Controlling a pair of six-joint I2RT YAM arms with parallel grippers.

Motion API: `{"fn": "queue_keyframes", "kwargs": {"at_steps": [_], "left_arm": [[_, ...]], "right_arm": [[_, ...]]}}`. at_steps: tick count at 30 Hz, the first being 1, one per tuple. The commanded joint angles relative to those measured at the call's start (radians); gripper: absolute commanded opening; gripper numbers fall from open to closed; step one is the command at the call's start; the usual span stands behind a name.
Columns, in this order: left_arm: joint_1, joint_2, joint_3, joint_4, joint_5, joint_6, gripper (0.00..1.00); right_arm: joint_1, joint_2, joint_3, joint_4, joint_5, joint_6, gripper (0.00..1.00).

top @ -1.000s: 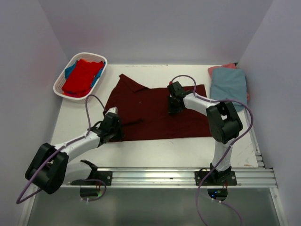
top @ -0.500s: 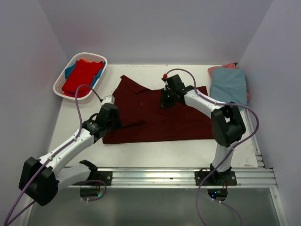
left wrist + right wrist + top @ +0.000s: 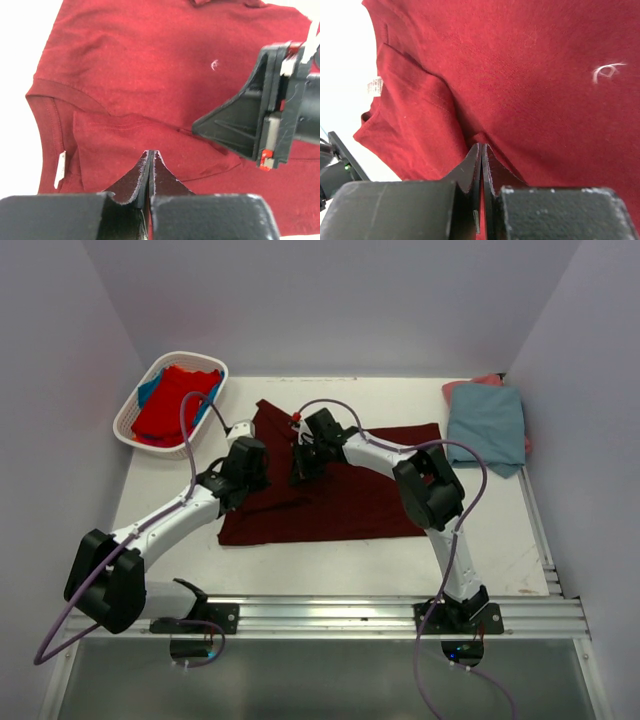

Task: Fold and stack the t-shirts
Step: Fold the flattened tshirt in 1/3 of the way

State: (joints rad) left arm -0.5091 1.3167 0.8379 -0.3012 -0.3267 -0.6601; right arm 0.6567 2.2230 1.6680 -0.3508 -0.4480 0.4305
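Basket (image 3: 122,426) at the far-left corner holds a red shirt (image 3: 172,405) atop a blue shirt (image 3: 148,390), and mid-surface the left hand (image 3: 151,152) is shut above the maroon shirt (image 3: 350,498) and the right hand is clenched on it.

White arm links (image 3: 165,528), black joints (image 3: 430,490), purple cables (image 3: 186,425) (a red dab (image 3: 297,418) on the right), black tapered fingers (image 3: 137,177).

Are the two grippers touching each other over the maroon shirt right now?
Apart. The left wrist view shows a strip of maroon t-shirt between the left gripper, jaws shut, and the right gripper; the top view shows the same gap.
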Motion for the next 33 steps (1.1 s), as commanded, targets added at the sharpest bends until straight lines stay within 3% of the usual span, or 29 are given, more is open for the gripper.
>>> {"fn": "queue_keyframes", "kwargs": {"at_steps": [1, 9, 16, 33], "left_arm": [[0.023, -0.004, 0.032, 0.062, -0.041, 0.022, 0.00], [0.043, -0.011, 0.023, 0.070, -0.035, 0.020, 0.00], [0.053, -0.011, 0.003, 0.080, -0.034, 0.020, 0.00], [0.078, -0.040, -0.016, 0.073, -0.035, 0.027, 0.00]], "right_arm": [[-0.006, 0.010, 0.058, 0.010, -0.050, 0.022, 0.00], [0.004, 0.043, 0.053, 0.047, -0.118, 0.045, 0.00], [0.018, 0.007, -0.051, 0.124, -0.268, 0.051, 0.00], [0.076, -0.077, -0.277, 0.193, -0.445, -0.045, 0.00]]}}
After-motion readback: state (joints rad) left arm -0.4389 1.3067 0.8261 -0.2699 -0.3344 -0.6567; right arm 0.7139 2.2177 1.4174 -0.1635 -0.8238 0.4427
